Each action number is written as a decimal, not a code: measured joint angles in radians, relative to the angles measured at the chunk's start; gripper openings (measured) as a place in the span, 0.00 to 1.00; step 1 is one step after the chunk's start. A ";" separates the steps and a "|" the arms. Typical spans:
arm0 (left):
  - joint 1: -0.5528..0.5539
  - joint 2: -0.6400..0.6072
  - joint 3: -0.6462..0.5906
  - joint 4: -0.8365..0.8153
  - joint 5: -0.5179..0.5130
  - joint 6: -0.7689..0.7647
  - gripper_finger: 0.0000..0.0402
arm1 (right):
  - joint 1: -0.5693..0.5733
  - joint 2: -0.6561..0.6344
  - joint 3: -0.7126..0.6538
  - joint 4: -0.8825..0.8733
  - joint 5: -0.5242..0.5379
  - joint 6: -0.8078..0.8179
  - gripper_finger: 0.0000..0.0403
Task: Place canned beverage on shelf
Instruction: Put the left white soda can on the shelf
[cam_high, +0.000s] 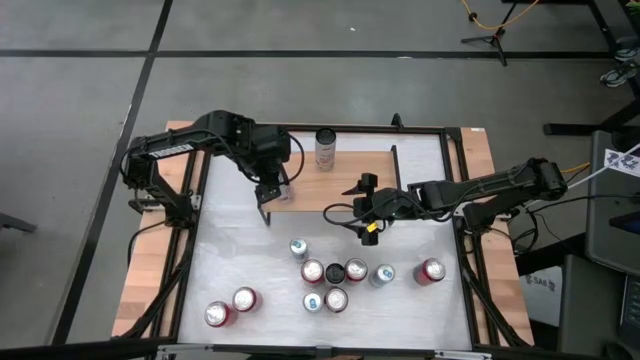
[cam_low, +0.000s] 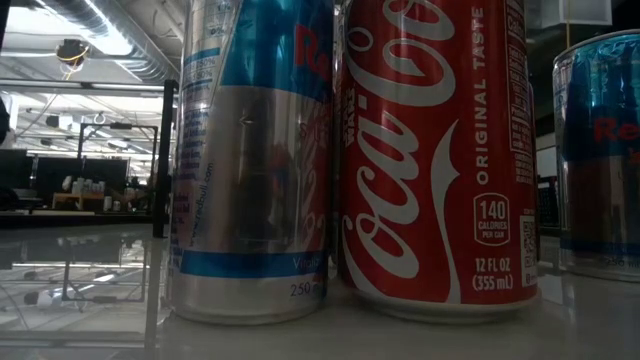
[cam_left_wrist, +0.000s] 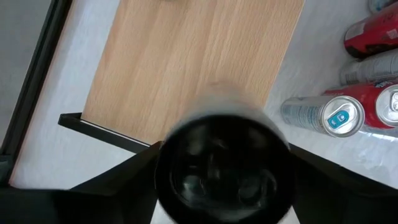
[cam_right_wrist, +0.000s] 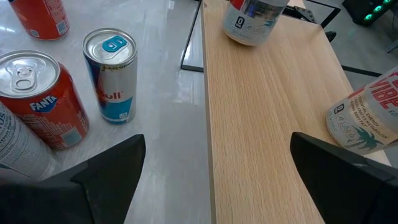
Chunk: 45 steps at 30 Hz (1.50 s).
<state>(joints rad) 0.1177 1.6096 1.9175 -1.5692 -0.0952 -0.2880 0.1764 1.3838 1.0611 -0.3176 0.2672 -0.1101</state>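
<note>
The shelf (cam_high: 335, 190), a light wood plank on a black frame, stands at the table's far middle. A white can (cam_high: 325, 148) stands upright on its far edge and also shows in the right wrist view (cam_right_wrist: 364, 121). My left gripper (cam_high: 278, 190) hangs over the shelf's left end, shut on a second white can (cam_right_wrist: 252, 18), whose dark round top (cam_left_wrist: 221, 168) fills the left wrist view. My right gripper (cam_high: 366, 218) is open over the shelf's near right edge with nothing between its fingers (cam_right_wrist: 217, 186). My left gripper has the white can between its two fingers (cam_left_wrist: 124, 180), one on each side of the can's wall near its top. The fingers come from above, pointing steeply down. The can is upright over the plank's left end (cam_right_wrist: 249, 56); whether its base rests there I cannot tell.
Several cans stand in a cluster (cam_high: 335, 272) on the white table in front of the shelf, with two red ones (cam_high: 230, 306) at the near left and one (cam_high: 430, 270) at the right. A Red Bull can (cam_low: 250, 160) and a Coca-Cola can (cam_low: 435, 160) stand close before the low camera.
</note>
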 joint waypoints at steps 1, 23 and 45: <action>0.000 -0.001 0.000 0.000 0.000 0.000 0.74 | 0.000 0.000 0.000 0.000 0.000 0.000 0.97; 0.000 -0.024 0.000 -0.002 0.015 0.002 0.75 | 0.000 0.000 0.000 0.009 0.000 0.000 0.97; -0.175 -0.102 0.000 -0.002 -0.028 -0.151 0.73 | -0.001 0.095 0.000 0.265 -0.007 0.000 0.97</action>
<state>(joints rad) -0.0570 1.5078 1.9176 -1.5710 -0.1236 -0.4391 0.1758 1.4789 1.0607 -0.0528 0.2606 -0.1101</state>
